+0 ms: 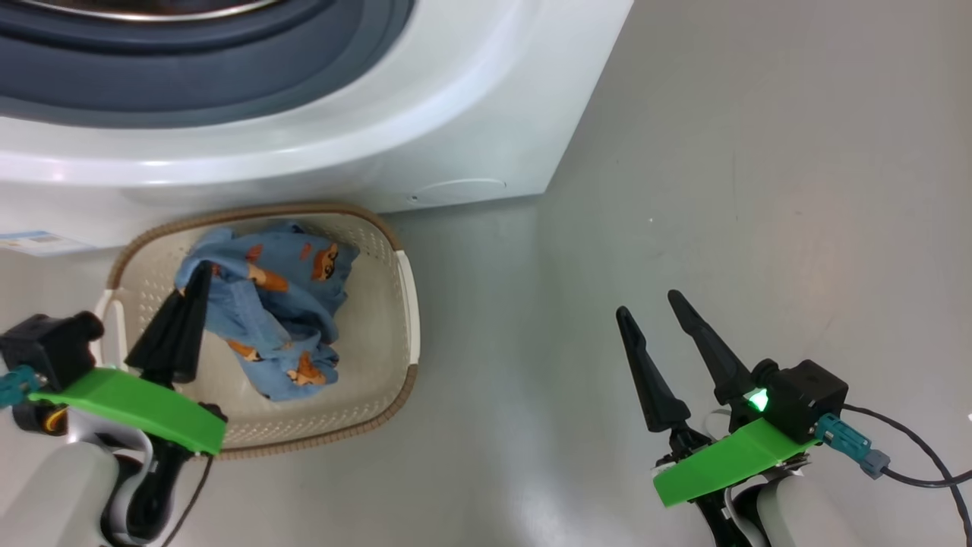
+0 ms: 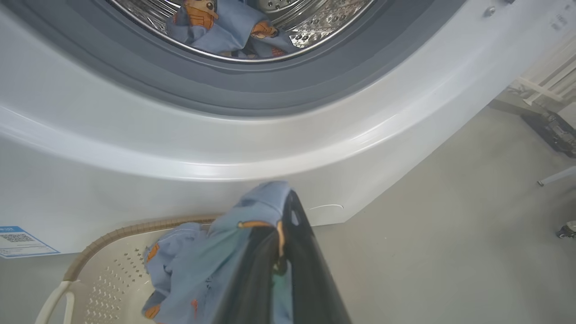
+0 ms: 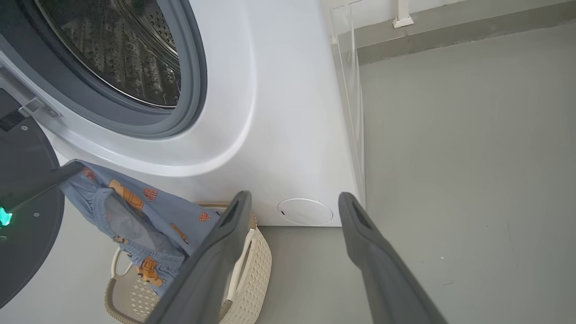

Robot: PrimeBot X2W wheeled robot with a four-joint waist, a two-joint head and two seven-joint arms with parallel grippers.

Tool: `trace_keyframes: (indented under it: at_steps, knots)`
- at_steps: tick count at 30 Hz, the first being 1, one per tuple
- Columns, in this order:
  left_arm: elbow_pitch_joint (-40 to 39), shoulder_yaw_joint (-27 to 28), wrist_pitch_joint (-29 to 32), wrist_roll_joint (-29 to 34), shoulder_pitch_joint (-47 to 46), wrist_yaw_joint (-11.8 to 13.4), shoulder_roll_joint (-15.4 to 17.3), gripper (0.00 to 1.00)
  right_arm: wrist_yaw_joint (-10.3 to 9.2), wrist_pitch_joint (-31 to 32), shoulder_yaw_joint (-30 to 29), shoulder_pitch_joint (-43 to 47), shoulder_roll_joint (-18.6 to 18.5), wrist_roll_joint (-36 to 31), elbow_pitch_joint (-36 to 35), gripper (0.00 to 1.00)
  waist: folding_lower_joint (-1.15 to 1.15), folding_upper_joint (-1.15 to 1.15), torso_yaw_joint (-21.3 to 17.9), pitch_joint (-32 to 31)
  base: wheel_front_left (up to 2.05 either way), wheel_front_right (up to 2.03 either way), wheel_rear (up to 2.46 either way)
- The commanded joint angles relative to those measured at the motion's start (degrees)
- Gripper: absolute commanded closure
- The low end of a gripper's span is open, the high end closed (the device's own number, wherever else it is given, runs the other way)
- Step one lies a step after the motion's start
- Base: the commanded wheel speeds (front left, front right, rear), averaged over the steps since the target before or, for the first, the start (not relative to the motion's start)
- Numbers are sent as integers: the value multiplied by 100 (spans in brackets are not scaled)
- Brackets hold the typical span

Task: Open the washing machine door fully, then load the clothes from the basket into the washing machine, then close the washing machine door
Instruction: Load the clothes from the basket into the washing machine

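Grey floor (image 1: 721, 190), basket (image 1: 373, 334) before washing machine (image 1: 456, 91)

light: bright, even | glare: washing machine (image 1: 342, 129) front | shadows: soft | edges: wrist views bowed

Grey floor (image 1: 759, 190), dark equipment (image 2: 551, 130) by white rails (image 2: 535, 87), grey skirting (image 3: 450, 38)

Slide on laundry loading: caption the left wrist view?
Left gripper, shut on blue cartoon-print clothes, holds them over the basket; more lie in the washing machine drum.
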Motion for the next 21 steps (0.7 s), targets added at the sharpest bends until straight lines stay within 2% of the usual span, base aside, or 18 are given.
trace_keyframes:
  at_steps: [1, 21]
  knots:
    - [-185, 273, -37, 78, 50, -14, 168, 100, 17, -27, 141, 98, 14, 49, -80, 0, 0, 0, 47, -139, 0, 0, 0]
    - [-805, 792, -37, 956, 442, -9, -283, 100, 17, -27, -12, 378, 14, 36, 202, 0, 0, 0, 310, -1031, 0, 0, 0]
